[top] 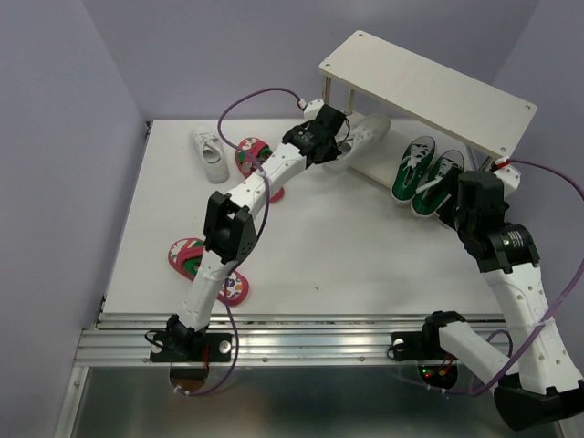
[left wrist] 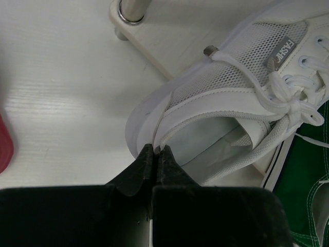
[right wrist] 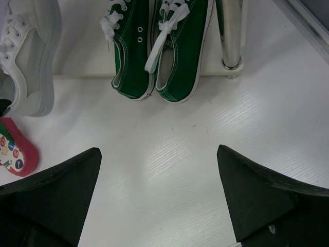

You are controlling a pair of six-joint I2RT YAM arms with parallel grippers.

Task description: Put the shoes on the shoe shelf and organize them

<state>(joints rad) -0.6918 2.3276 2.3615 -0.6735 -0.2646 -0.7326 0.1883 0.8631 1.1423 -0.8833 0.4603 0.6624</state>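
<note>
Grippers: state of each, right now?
Left gripper: closed, pinching the heel rim of the white sneaker.
Right gripper: open, holding nothing.

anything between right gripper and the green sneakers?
Nothing. Only bare table lies between the open right gripper and the green sneakers, as the right wrist view shows.

The white sneaker (left wrist: 226,72) has mesh cloth and smooth panels; the green sneakers (right wrist: 128,62) look like matt canvas; the shelf post (right wrist: 230,31) is glossy metal.
</note>
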